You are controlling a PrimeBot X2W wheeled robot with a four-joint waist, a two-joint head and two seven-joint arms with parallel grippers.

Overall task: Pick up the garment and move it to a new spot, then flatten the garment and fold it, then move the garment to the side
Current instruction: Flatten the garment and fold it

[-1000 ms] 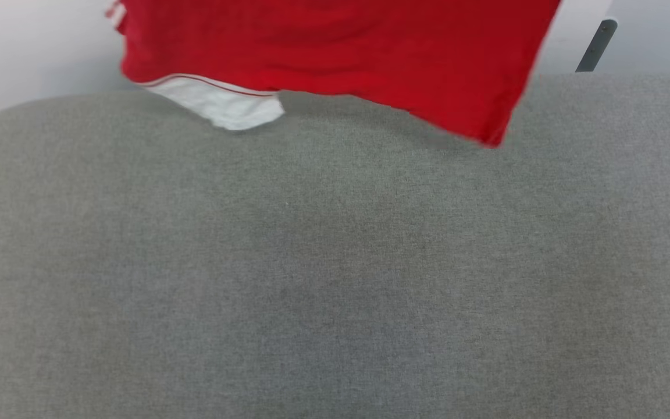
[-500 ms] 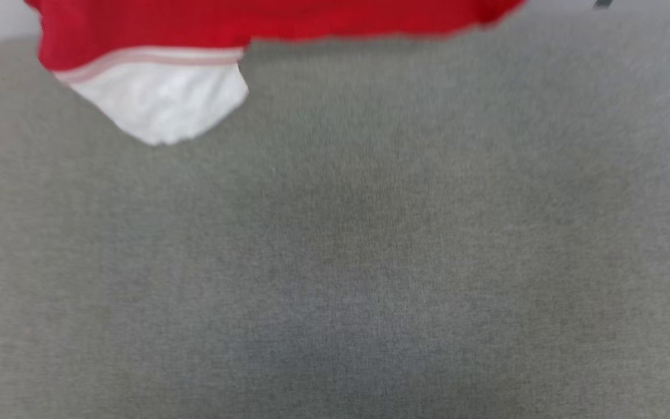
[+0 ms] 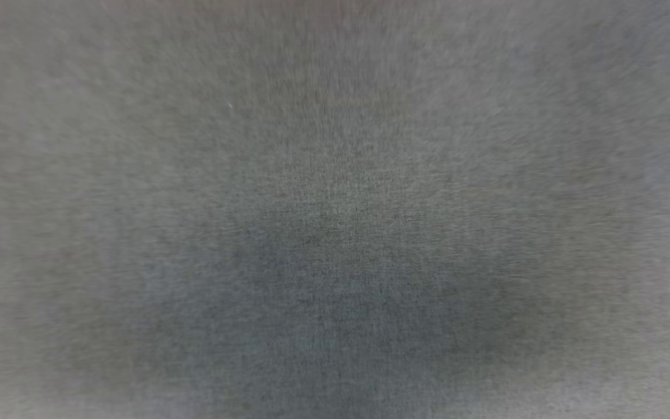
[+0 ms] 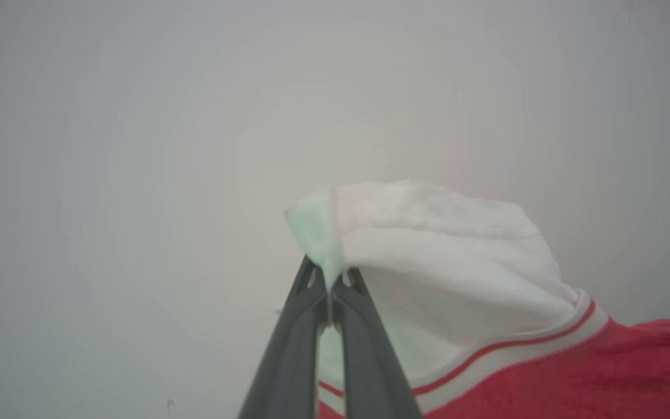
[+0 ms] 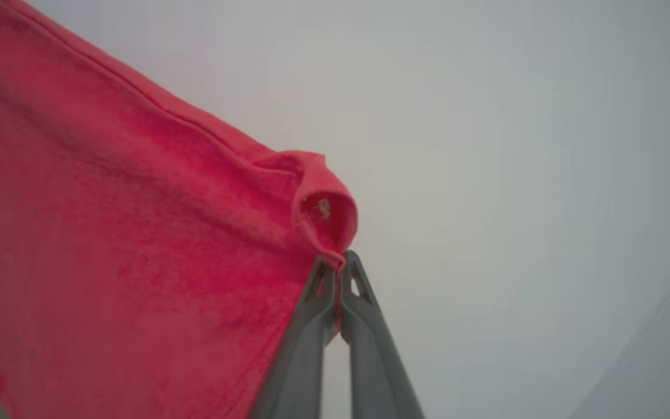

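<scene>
Backing the garment (image 4: 457,244): plain pale wall (image 4: 137,128).

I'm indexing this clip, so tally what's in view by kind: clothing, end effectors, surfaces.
Clothing: 1, the garment, red with a white sleeve.
End effectors: 2, the left end effector shut on the white sleeve, the right end effector shut on a red edge.
Surfaces: 1, the grey fabric surface.
Total: 4.
</scene>
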